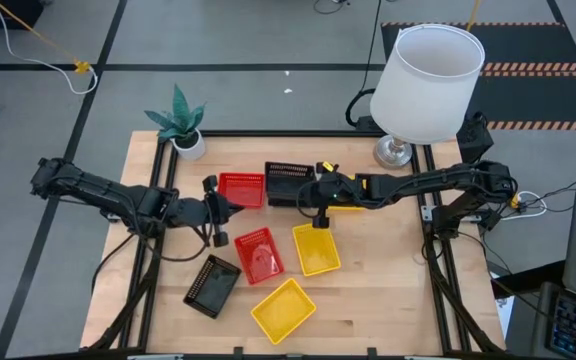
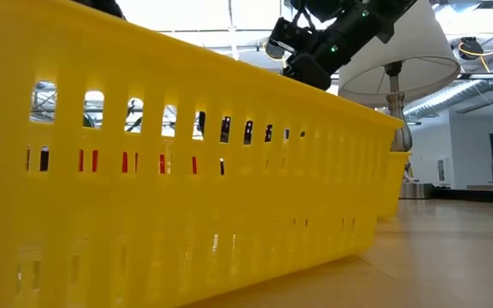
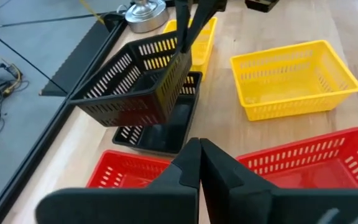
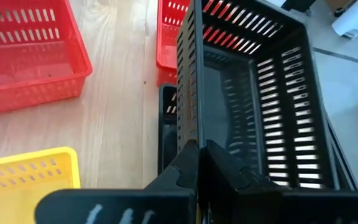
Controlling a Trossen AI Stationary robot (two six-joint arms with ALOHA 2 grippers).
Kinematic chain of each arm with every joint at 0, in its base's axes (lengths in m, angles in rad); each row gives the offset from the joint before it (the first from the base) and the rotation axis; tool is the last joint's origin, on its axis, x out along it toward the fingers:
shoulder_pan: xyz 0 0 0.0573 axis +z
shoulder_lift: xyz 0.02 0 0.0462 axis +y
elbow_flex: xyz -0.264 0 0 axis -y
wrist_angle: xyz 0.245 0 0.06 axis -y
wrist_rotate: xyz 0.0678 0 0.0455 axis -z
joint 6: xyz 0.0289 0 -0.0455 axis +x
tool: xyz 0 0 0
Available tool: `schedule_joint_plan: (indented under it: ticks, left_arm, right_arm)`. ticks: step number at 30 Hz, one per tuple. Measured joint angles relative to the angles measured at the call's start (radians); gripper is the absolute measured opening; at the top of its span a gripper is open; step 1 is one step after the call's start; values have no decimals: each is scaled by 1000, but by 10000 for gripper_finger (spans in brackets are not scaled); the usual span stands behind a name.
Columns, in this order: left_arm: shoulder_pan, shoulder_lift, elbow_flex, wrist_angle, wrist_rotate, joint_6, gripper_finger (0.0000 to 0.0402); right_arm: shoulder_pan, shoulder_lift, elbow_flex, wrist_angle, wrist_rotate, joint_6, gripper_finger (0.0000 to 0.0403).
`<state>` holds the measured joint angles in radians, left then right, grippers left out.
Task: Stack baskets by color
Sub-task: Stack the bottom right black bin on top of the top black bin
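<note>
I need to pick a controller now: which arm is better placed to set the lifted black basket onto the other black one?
Right. The right gripper is shut on the black plastic mesh basket's wall, above the black basket on the table. The left gripper is shut, holding nothing.

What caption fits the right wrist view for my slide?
Right pincer shut on the rim of a black basket, held above another black basket, red baskets beside them.
</note>
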<state>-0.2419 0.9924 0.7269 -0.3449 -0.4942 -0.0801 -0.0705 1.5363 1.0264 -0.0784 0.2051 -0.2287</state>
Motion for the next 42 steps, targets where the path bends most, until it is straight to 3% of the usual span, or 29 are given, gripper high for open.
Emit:
schedule_joint_plan:
  ticks: [6, 11, 20, 27, 34, 42]
  left_arm:
    - [7, 0, 0, 4, 0, 1, 20]
    - [7, 0, 0, 5, 5, 9, 7]
    - [7, 0, 0, 5, 7, 15, 20]
    - [7, 0, 0, 5, 7, 16, 3]
    - [7, 0, 0, 5, 7, 15, 19]
    - [7, 0, 0, 5, 7, 15, 4]
  right_arm:
    - [-15, 53, -1, -3, 3, 7, 6]
    - [-16, 87, -1, 1, 5, -2, 6]
    - [-28, 87, -1, -12, 7, 1, 6]
    - [-27, 88, 0, -23, 7, 9, 6]
    - [-27, 88, 0, -30, 4, 7, 6]
    - [-27, 108, 1, -18, 3, 4, 11]
